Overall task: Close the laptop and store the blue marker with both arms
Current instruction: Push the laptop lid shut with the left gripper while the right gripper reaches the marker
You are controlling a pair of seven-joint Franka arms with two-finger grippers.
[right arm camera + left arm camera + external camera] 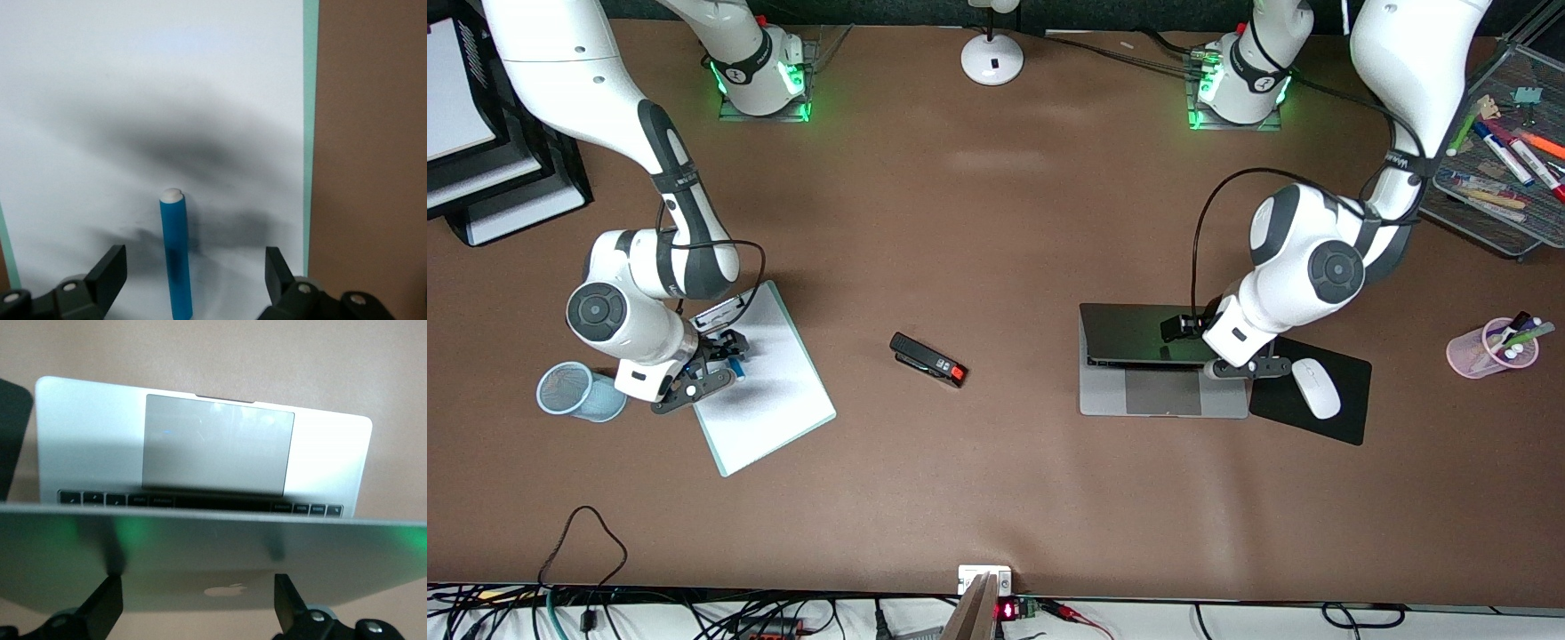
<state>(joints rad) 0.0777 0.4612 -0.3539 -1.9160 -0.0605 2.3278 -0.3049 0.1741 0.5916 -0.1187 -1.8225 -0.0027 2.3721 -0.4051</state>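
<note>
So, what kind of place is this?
Probably an office desk set up for robot tests: a laptop beside a white mouse, a stapler, stacked paper trays, and cables along the table edge.

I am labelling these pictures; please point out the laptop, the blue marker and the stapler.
laptop (220, 450): left wrist view, on its trackpad.
blue marker (175, 260): right wrist view, on its blue barrel.
stapler (927, 359): front view, on its black body.

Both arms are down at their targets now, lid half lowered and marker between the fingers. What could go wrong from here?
1. The left gripper pushes the laptop lid with open fingers on the smooth lid, so it may slide off.
2. The right gripper is open around the blue marker, which lies loose on the clipboard and could roll as the fingers close.
3. The white mouse sits beside the laptop, close to the left gripper.
</note>
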